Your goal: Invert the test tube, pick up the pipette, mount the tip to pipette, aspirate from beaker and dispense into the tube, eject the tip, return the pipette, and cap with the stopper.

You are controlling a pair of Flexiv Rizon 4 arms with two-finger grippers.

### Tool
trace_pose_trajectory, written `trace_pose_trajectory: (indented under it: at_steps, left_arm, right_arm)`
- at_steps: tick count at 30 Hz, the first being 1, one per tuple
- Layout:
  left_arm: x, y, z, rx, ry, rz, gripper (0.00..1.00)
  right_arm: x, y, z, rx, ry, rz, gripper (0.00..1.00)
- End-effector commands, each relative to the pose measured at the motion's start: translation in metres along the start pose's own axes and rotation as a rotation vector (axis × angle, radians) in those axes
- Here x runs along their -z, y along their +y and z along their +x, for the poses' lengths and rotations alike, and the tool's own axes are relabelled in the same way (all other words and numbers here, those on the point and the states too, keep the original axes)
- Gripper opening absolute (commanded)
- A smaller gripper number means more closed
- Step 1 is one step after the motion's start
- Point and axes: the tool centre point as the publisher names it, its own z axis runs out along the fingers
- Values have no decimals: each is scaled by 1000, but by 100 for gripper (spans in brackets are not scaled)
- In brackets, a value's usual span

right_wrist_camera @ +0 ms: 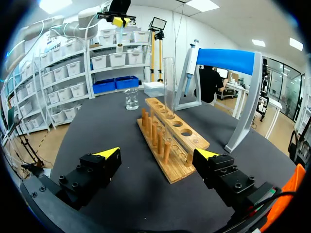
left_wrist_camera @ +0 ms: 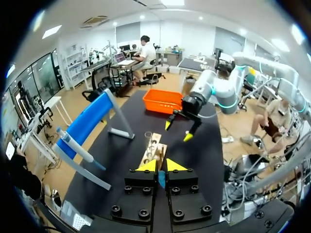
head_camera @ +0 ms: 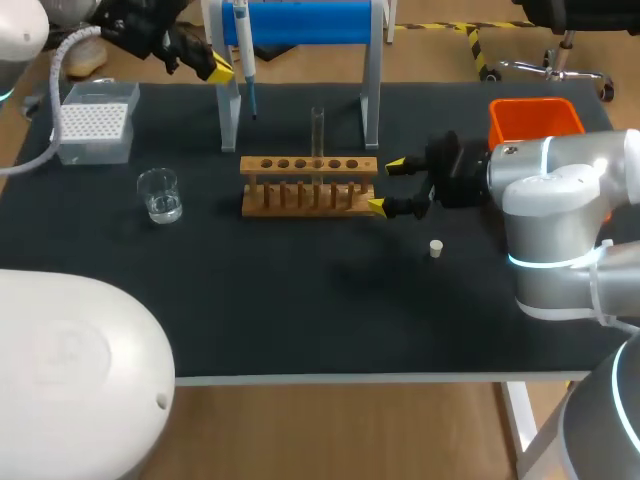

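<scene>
One worry: my right gripper (head_camera: 385, 186), fingers spread wide at the 3 o'clock end of the rack (head_camera: 310, 185), could nudge it and topple the upright test tube (head_camera: 318, 128). My left gripper (head_camera: 219, 68), closed on something thin, hangs beside the pipette (head_camera: 243, 45).

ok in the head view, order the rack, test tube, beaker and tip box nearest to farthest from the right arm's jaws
1. wooden rack, its end just ahead of the right gripper and its open jaws
2. test tube, upright in the rack's middle
3. beaker, beyond the rack's far end
4. tip box, farthest left, behind the beaker
</scene>
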Motion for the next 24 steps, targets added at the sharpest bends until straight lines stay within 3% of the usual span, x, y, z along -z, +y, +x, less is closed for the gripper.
trace_pose_trajectory:
  at_steps: [1, 14, 24]
  left_arm:
    - [1, -2, -2, 1, 9, -16, 0]
    - [1, -2, -2, 1, 9, -16, 0]
    - [-23, -34, 31, -73, 49, -13, 0]
  right_arm:
    - [1, 0, -1, 0, 3, 1, 100]
    - [1, 0, -1, 0, 3, 1, 100]
    - [1, 0, -1, 0, 3, 1, 100]
